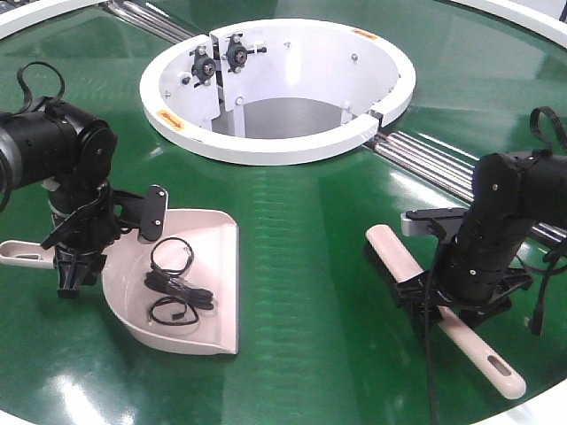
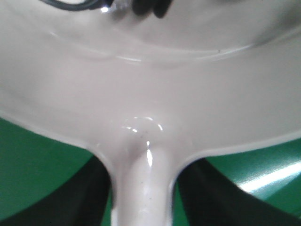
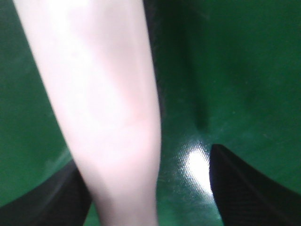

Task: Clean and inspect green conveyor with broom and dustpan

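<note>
Nearest, my right gripper (image 1: 440,305) stands open astride the broom (image 1: 391,247), which lies on the green conveyor (image 1: 301,266) with handle to 5 o'clock, head to 11. My left gripper (image 1: 73,266) flanks the dustpan (image 1: 211,292) handle, which points to 9 o'clock; clamped or not, I cannot tell. Farther, the orange labels (image 1: 166,115) are unreadable.

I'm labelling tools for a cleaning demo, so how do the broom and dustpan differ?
The dustpan is a wide open scoop; the broom is a slim straight bar with dark bristles beneath. The dustpan holds coiled black cable; the broom carries nothing. The dustpan's handle sits in the left hand, the broom's under the right hand. Both are beige-pink plastic, lying on the green conveyor.
</note>
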